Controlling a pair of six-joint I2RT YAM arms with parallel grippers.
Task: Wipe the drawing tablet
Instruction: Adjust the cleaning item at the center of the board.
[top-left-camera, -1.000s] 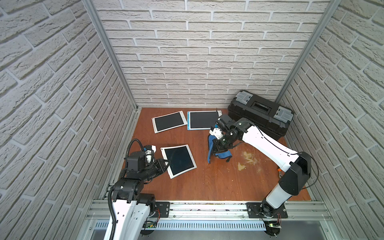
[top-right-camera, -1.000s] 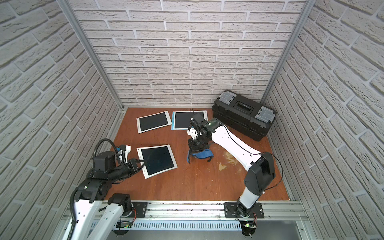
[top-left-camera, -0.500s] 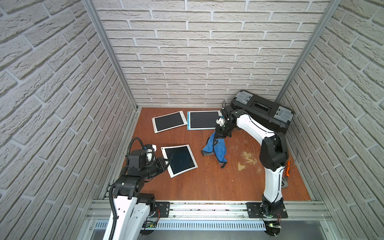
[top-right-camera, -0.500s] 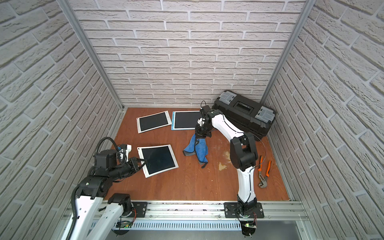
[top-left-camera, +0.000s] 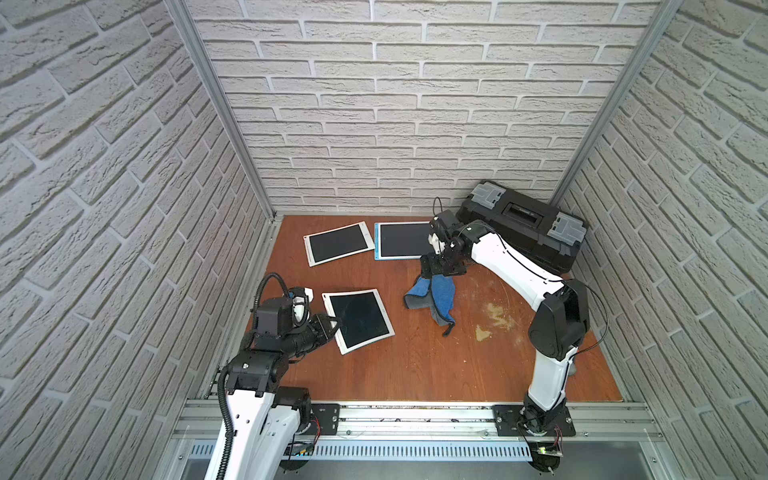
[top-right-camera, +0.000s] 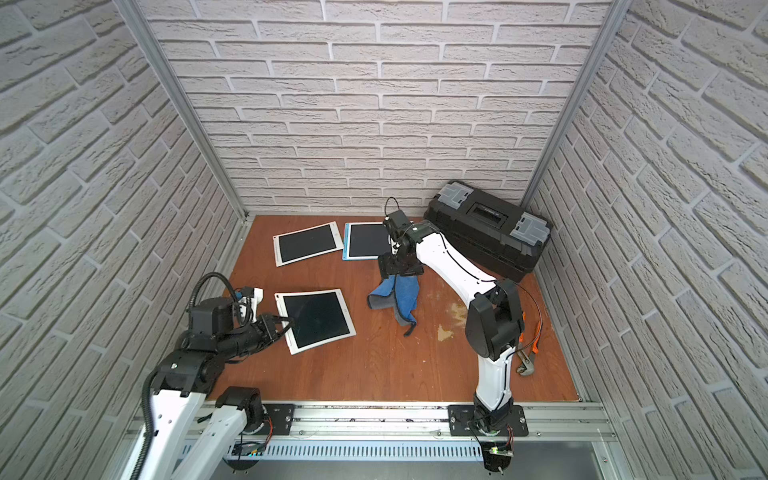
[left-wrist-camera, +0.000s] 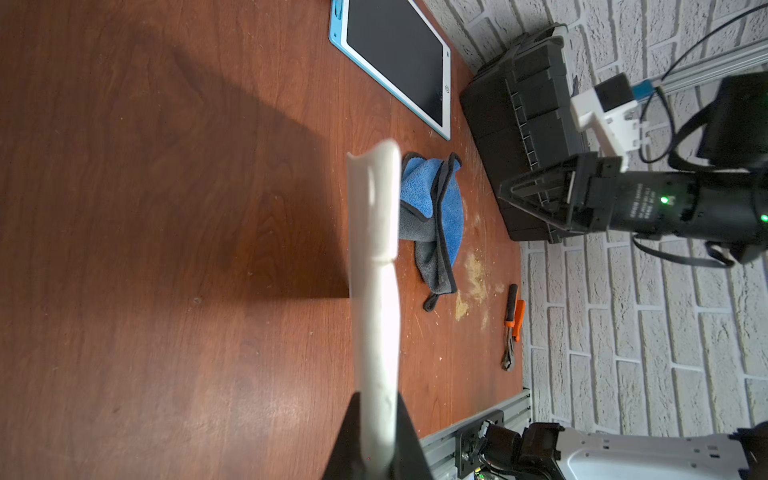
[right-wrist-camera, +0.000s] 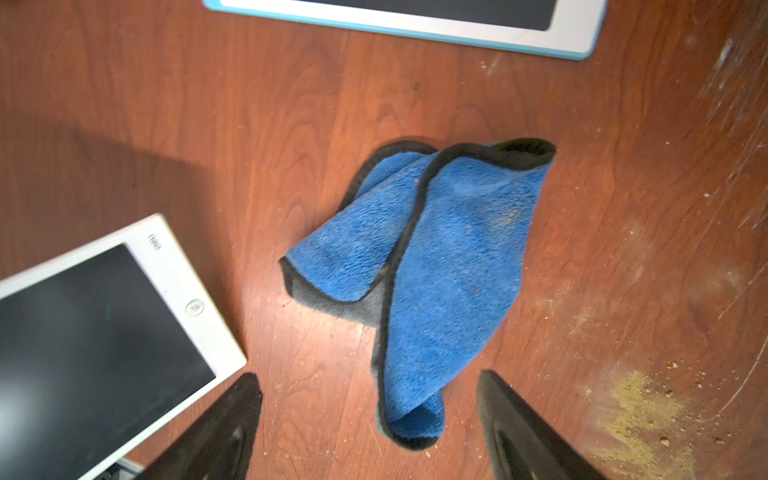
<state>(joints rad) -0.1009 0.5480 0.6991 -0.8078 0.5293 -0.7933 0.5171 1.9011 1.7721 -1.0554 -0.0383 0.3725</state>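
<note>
On the near left of the bench (top-left-camera: 415, 374), in both top views, the white drawing tablet (top-left-camera: 359, 318) has its left edge pinched in the left jaws. The right jaws hang just over a crumpled blue cloth (top-left-camera: 432, 297) mid-bench; I cannot tell here whether they touch it. The right arm (top-left-camera: 511, 262) covers a corner of the blue-framed tablet (top-left-camera: 401, 241) at the far side, beside another white tablet (top-left-camera: 338, 243); a black toolbox (top-left-camera: 523, 232) sits far right. Orange-handled pliers (top-right-camera: 530, 355) show in a top view, half hidden behind the arm. White brick-pattern walls (top-left-camera: 395, 104) close three sides.

In the left wrist view the drawing tablet (left-wrist-camera: 374, 257) is a blurred white strip seen edge-on, its screen hidden, the jaws pressed on it. Print (left-wrist-camera: 642, 203) on the right arm's black wrist is too small to read.

In the right wrist view the right jaws stand spread, the cloth's (right-wrist-camera: 428, 266) end between them, touching neither. Grey lettering (right-wrist-camera: 154, 242) on the drawing tablet's frame is unreadable. Pale crumbs (right-wrist-camera: 640, 415) dust the scratched red-brown wood.
</note>
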